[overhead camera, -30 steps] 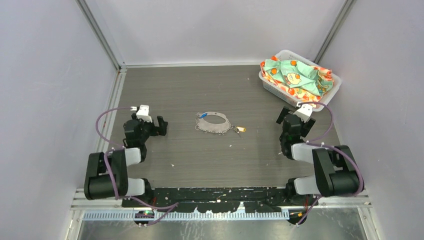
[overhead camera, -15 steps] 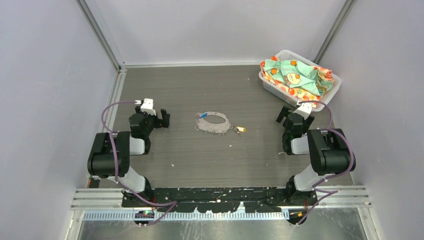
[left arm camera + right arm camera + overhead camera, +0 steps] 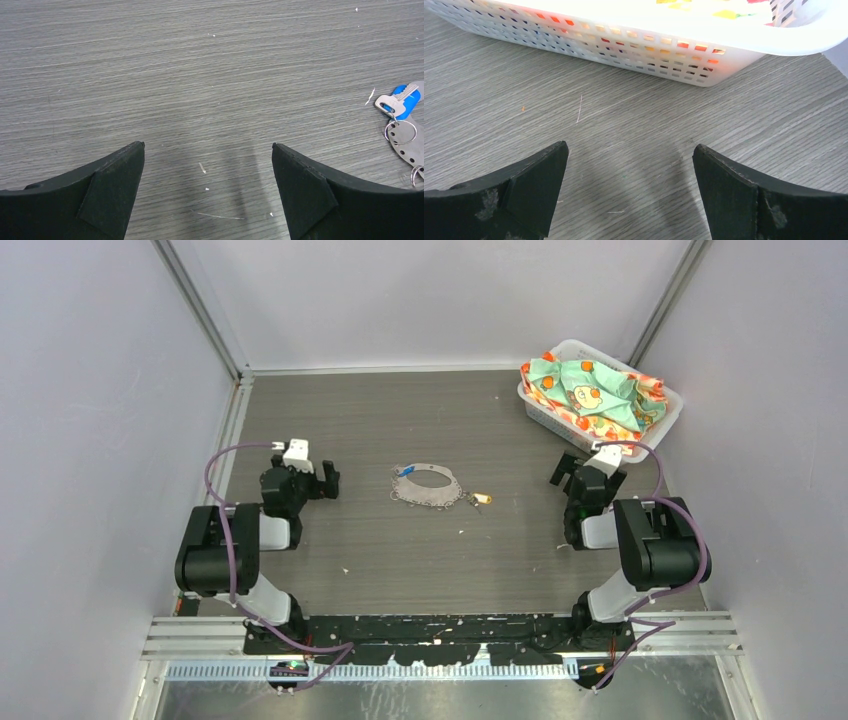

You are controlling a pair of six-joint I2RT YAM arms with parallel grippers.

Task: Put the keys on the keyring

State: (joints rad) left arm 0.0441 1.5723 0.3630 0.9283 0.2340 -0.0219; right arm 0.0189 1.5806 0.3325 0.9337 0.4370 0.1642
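Observation:
The keyring, a grey oval loop, lies flat at the table's middle. A blue-headed key rests at its far left rim and a yellow-headed key just off its right end. My left gripper hovers open to the left of the loop, apart from it. In the left wrist view the left gripper holds nothing, and the blue key and a bit of the keyring show at the right edge. My right gripper is open over bare table, right of the loop.
A white perforated basket filled with patterned cloth stands at the back right, just beyond the right gripper. Grey walls with metal rails close in both sides and the back.
Both arms have swung their elbows up, and both grippers sit slightly farther up the table. The keys and keyring have not moved; both grippers stay open.

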